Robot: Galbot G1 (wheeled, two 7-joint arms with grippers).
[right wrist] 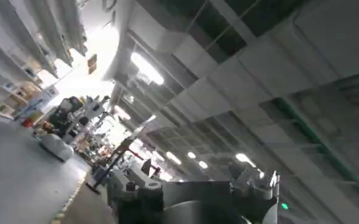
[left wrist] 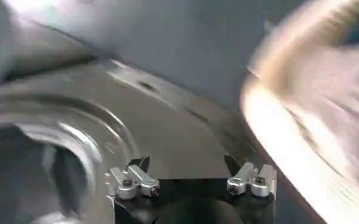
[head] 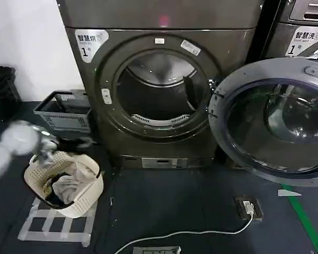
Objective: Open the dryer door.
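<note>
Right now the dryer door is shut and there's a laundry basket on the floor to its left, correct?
Not quite. The head view shows the dryer door swung wide open, its grey inner side facing out. The laundry basket does sit on the floor to the left.

A dark floor (head: 164,201) runs up to a white wall (head: 26,42) at far left. A grey crate (head: 63,111) and cream laundry basket (head: 69,185) sit left; a white cable (head: 191,233) trails near a floor socket (head: 248,207).
</note>
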